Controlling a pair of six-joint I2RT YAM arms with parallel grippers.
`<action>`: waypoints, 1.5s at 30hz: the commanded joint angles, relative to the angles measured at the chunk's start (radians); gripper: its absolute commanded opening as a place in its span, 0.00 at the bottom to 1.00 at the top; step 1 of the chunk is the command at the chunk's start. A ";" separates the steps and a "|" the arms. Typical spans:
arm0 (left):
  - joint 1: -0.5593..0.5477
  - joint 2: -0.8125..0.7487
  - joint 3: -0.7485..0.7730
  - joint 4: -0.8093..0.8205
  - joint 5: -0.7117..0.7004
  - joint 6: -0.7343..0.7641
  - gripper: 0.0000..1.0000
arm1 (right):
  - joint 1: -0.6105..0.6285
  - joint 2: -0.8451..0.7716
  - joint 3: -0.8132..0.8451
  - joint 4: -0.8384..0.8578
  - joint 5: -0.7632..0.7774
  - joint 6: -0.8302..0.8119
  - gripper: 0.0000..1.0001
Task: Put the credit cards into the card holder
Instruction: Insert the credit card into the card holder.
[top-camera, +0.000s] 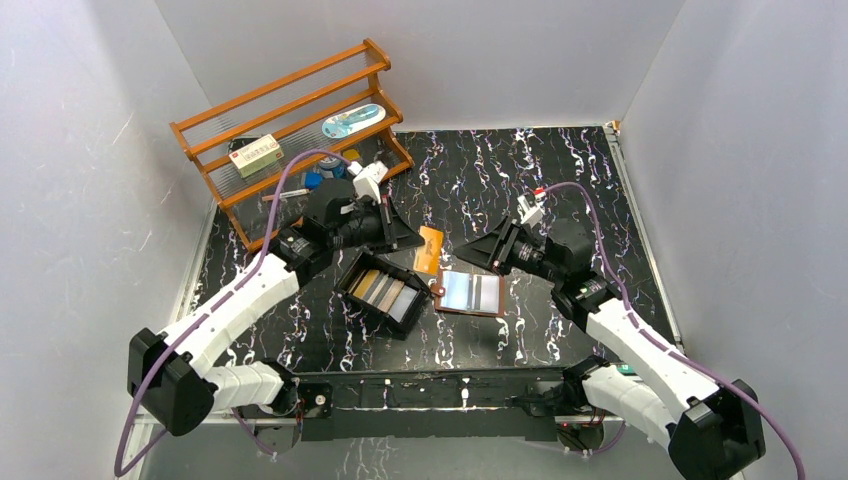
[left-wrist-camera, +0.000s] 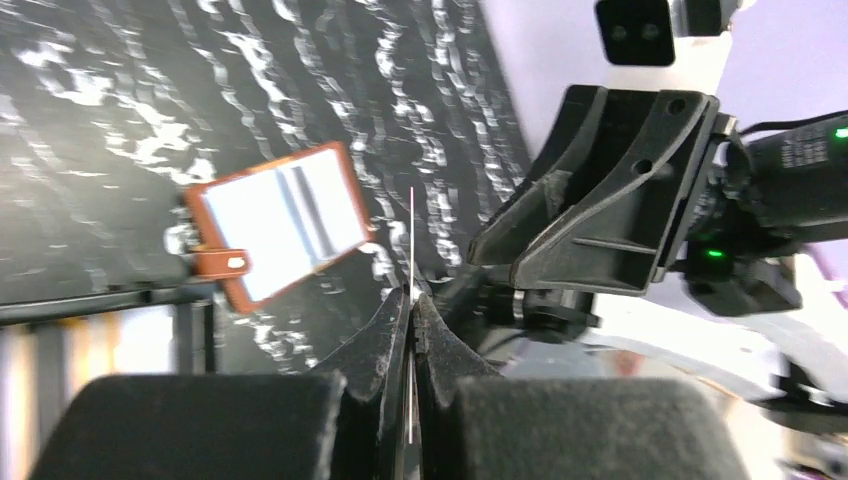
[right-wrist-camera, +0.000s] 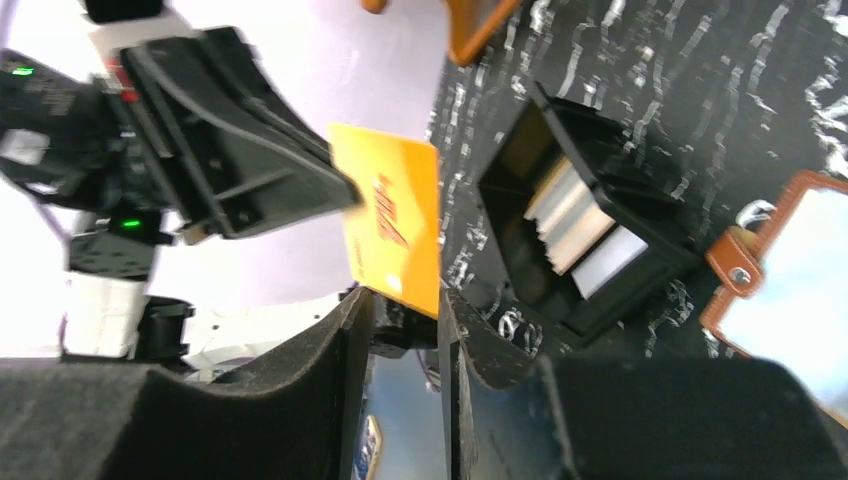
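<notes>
My left gripper (top-camera: 413, 240) is shut on a gold-orange credit card (top-camera: 430, 250) and holds it above the table, just behind the card holder. In the left wrist view the card (left-wrist-camera: 411, 240) shows edge-on as a thin line between the closed fingertips (left-wrist-camera: 412, 296). The brown card holder (top-camera: 470, 292) lies open and flat, pale pockets up; it also shows in the left wrist view (left-wrist-camera: 275, 222) and the right wrist view (right-wrist-camera: 790, 265). My right gripper (top-camera: 472, 254) is open and empty, its fingertips (right-wrist-camera: 405, 300) just right of the orange card's (right-wrist-camera: 390, 225) right edge. Several cards (top-camera: 385, 290) lie in the black tray.
The shallow black tray (top-camera: 350, 280) sits left of the card holder, also in the right wrist view (right-wrist-camera: 520, 150). A wooden rack (top-camera: 290, 110) with a box and a blue packet stands at the back left. Grey walls close in the table on three sides.
</notes>
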 joint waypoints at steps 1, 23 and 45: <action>-0.003 -0.021 -0.090 0.342 0.233 -0.285 0.00 | 0.005 -0.040 -0.007 0.205 -0.035 0.094 0.40; -0.003 -0.038 -0.148 0.451 0.247 -0.367 0.00 | 0.007 -0.034 0.014 0.091 0.024 0.114 0.46; -0.003 -0.031 -0.197 0.436 0.212 -0.367 0.15 | 0.008 -0.028 -0.031 0.223 -0.007 0.137 0.00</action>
